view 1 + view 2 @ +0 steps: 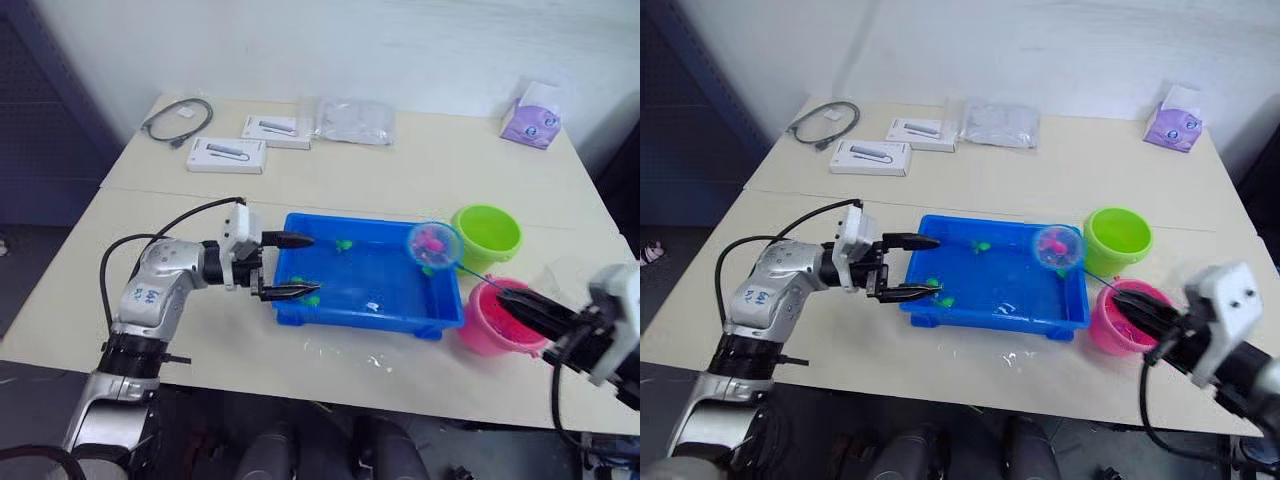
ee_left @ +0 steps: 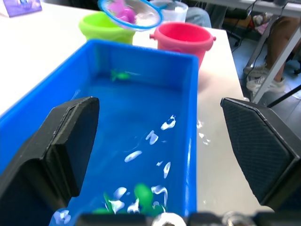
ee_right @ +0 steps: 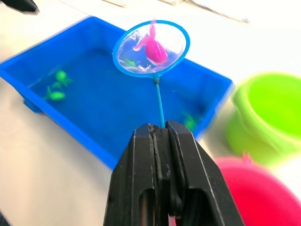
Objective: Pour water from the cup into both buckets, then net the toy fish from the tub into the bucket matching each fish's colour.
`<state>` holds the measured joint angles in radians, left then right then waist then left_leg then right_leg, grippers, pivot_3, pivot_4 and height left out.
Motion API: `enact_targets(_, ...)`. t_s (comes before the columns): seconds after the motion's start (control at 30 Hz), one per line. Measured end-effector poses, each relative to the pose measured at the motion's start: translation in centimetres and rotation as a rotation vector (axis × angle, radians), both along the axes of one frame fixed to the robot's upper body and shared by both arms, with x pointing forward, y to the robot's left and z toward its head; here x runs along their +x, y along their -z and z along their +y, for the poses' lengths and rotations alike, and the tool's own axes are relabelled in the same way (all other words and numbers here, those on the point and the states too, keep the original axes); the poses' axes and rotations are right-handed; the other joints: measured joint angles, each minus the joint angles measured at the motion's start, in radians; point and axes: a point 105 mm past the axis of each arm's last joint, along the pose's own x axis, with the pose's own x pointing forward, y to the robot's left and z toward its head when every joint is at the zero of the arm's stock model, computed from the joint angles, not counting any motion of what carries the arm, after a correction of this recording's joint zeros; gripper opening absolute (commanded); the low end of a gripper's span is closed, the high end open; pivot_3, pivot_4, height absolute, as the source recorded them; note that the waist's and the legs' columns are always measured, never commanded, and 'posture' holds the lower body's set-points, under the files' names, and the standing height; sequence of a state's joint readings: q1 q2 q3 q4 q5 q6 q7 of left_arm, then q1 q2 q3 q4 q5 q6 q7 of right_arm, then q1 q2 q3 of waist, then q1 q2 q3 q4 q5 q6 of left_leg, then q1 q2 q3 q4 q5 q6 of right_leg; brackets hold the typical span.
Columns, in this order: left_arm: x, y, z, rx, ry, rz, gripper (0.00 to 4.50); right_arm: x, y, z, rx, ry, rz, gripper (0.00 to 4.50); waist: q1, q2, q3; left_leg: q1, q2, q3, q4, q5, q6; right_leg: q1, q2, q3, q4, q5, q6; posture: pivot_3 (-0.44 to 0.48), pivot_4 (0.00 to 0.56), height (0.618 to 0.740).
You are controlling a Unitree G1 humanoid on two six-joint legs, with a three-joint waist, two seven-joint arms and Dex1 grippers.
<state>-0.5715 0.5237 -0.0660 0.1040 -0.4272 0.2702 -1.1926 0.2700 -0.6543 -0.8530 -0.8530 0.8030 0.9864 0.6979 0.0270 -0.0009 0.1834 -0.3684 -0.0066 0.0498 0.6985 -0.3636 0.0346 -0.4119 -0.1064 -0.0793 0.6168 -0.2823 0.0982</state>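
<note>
Risk sits with the right pincer [image 3: 162, 141], pressed together on the net [image 3: 151, 47] stick: 1 pink fish [image 3: 154, 47] rides above the tub's [image 1: 440, 320] far-right corner, and a tilt probably drops it short of the pink bucket [image 1: 490, 325]. Left pincer [image 1: 290, 265] straddles the tub's left rim, spread.

Two buckets, one lime green [image 1: 487, 235] and one pink [image 1: 497, 318]; one blue tub [image 1: 366, 275]; one net [image 3: 151, 48]; two white boxes [image 1: 227, 154]; one pink fish [image 3: 154, 47].
</note>
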Motion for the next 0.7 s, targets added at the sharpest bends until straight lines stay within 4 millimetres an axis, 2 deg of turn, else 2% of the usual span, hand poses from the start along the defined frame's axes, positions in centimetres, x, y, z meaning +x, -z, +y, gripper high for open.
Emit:
enact_targets(0.2, 0.3, 1.2, -1.2, 0.005, 0.076, 0.049, 4.44, -3.9, 0.8, -4.0, 0.003, 0.229, -0.004, 0.0, -0.001, 0.0, 0.0, 0.001, 0.001, 0.001, 0.0, 0.0, 0.001, 0.0, 0.005, 0.003, -0.001, 0.0, 0.0, 0.0, 0.15, 0.739)
enact_targets(0.33, 0.5, 1.3, -1.7, 0.018, 0.099, 0.03, 4.44, -5.5, 1.4, -5.6, -0.132, 0.289, -0.073, 0.0, -0.006, 0.0, 0.0, 0.002, 0.001, 0.003, 0.0, -0.001, 0.001, 0.0, 0.004, 0.006, -0.005, 0.001, 0.001, 0.0, 0.15, 0.739)
enact_targets(0.57, 0.4, 1.2, -2.2, 0.022, 0.123, 0.013, 4.44, -5.5, 3.9, -7.7, -0.395, 0.356, -0.174, 0.0, -0.007, 0.001, -0.001, 0.003, 0.001, 0.004, -0.001, 0.0, 0.001, -0.001, 0.004, 0.008, -0.004, 0.001, 0.001, 0.0, 0.15, 0.739)
enact_targets(0.7, 0.4, 1.2, -2.2, 0.022, 0.122, 0.014, 4.44, -6.2, 5.2, -8.3, -0.647, 0.319, -0.236, 0.0, -0.006, 0.001, -0.001, 0.003, 0.001, 0.005, -0.001, 0.0, 0.001, -0.001, 0.004, 0.008, -0.005, 0.001, 0.001, 0.0, 0.15, 0.739)
